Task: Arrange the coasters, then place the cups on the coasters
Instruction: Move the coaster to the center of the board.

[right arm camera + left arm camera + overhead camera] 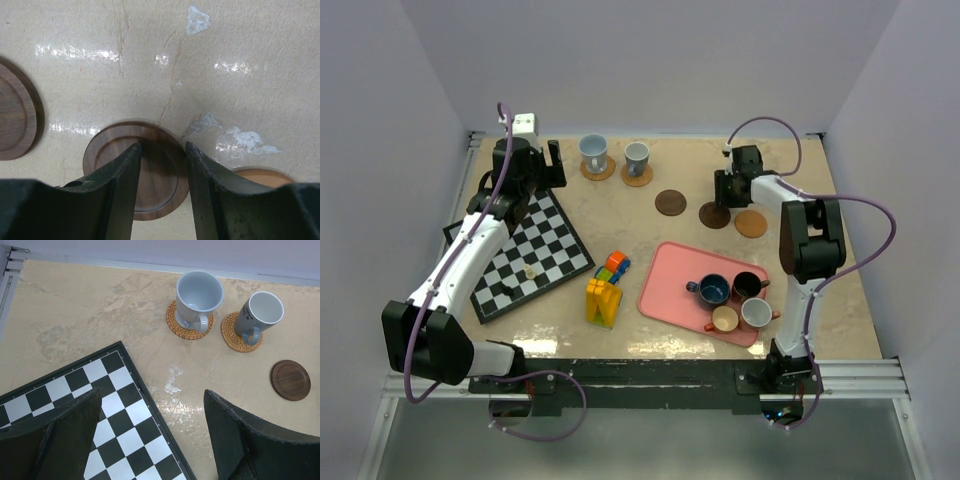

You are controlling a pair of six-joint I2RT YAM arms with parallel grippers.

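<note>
Right claw (pixel 163 146): jaws narrowly parted, nothing between them, tips over a dark brown round wooden coaster (pixel 162 187) at far right. Left claw (pixel 152 396): jaws wide, empty, above the black-and-white chequered board (pixel 530 250), far left. Pink rectangular tray (pixel 670 275), near right: holds four small handled cups (pixel 713 290). Two pale blue-white cups (pixel 593 150), far centre, each on a woven orange-tan coaster (pixel 597 171).

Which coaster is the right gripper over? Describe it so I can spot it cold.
Find the pink tray; three bare coasters lie in a row just beyond its far edge. It is the middle coaster, dark brown; unlike the dark disc and tan disc flanking it, it sits under the right gripper.
</note>
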